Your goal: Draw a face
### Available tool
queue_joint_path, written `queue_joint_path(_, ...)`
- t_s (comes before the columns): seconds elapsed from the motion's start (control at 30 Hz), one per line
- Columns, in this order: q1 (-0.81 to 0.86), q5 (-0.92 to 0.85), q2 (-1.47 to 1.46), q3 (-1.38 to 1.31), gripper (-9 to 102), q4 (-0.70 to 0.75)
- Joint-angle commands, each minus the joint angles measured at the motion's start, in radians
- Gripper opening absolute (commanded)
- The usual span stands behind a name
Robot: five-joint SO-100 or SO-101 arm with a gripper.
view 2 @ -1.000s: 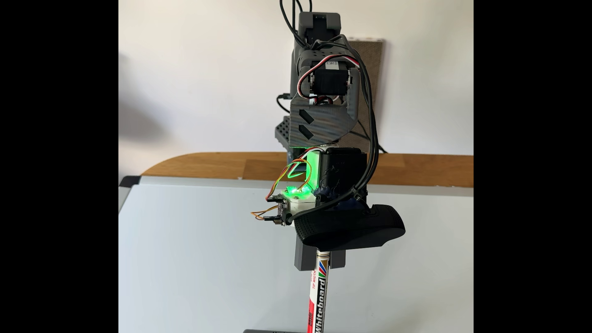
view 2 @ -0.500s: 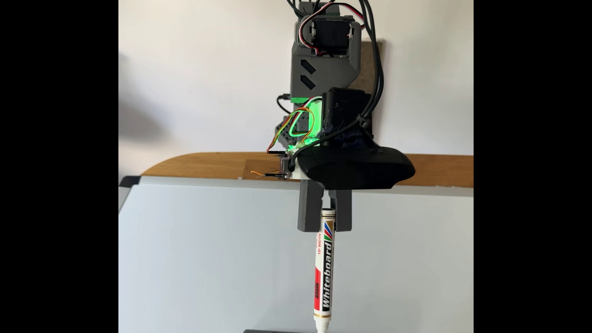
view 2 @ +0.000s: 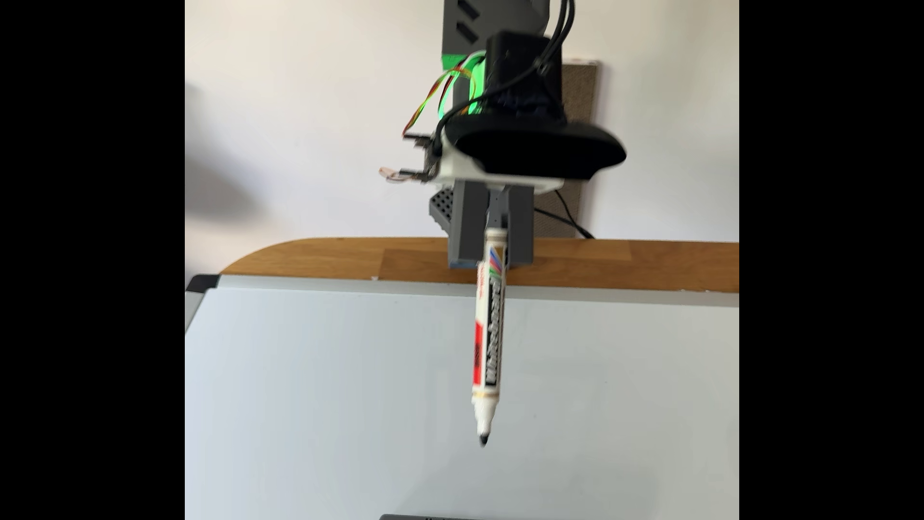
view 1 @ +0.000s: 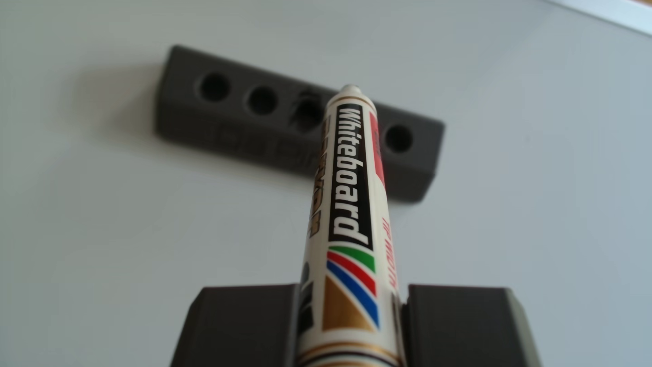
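Since the earlier fixed-view frames the arm has risen, carrying the white whiteboard marker with black lettering and a red panel (view 2: 489, 340) up until its dark tip hangs clear above the pale whiteboard (view 2: 320, 400). Motion blurs the marker's print and the arm in the fixed view, and the arm's upper links are cut off at the top edge. The dark grey holder block with round holes (view 1: 247, 141) is out of focus in the other view, with the marker barrel (view 1: 347, 197) crossing in front of it and hiding part of its row of holes. The grey two-finger gripper (view 2: 492, 245) is closed tight on the marker's upper barrel, its fingers (view 1: 247, 324) pressing either side; the marker points downward, slightly tilted.
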Motion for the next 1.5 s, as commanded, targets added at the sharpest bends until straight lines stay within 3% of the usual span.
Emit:
queue_joint_path(0.0,-0.072,0.006,0.095,-0.051,-1,0.081)
queue_joint_path(0.17,-0.178,-0.035,0.097,-0.051,-1,0.152)
queue_joint_path(0.5,-0.225,-0.545,-0.021,-0.051,-1,0.155)
queue_joint_path(0.7,-0.21,-0.732,-0.17,-0.051,-1,0.152)
queue_joint_path(1.07,-0.169,-0.749,-0.308,-0.052,-1,-0.009)
queue_joint_path(1.47,-0.169,-0.79,-0.374,-0.052,-1,-0.018)
